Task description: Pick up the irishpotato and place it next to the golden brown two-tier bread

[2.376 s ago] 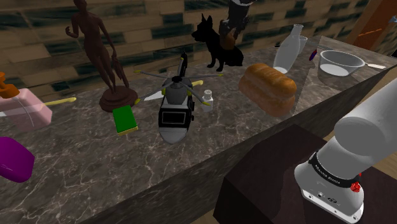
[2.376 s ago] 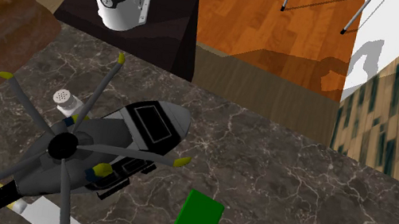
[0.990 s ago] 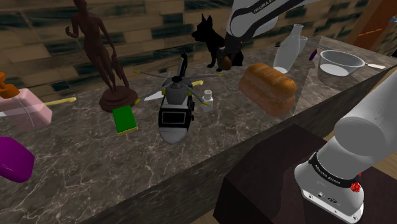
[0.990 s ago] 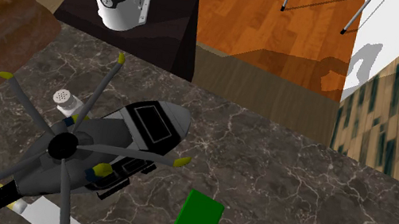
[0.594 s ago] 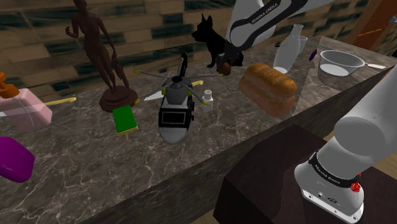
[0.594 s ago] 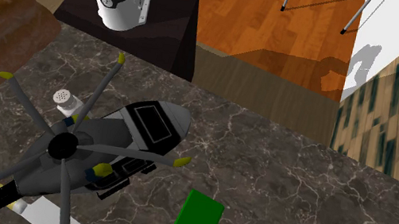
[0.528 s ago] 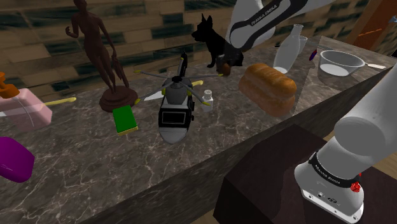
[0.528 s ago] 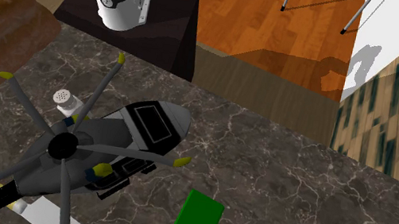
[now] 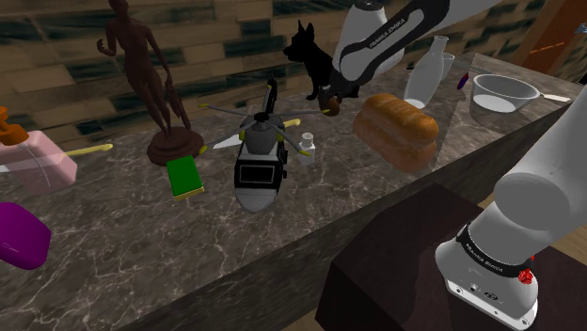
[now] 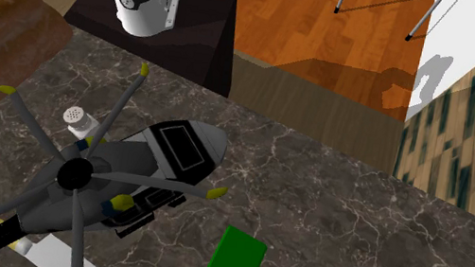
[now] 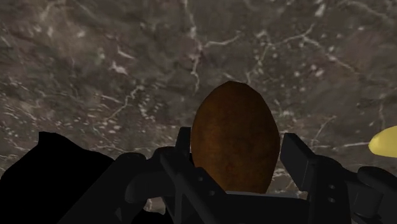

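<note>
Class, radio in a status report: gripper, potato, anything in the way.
Gripper shut on potato. Potato over counter, between black dog and bread loaf. Yellow rotor tip close by.

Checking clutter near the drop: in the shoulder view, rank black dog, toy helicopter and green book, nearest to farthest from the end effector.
1. Black dog, right beside the end effector.
2. Toy helicopter, toward the view's lower left.
3. Green book, farther left.

shoulder: beside stand (image 9: 395, 263), looking down across surface (image 9: 122, 244) | second exterior: close, opposite side, facing stand | wrist: tight onto surface | both exteriors share helicopter (image 9: 256, 165), bread (image 9: 395, 130)
</note>
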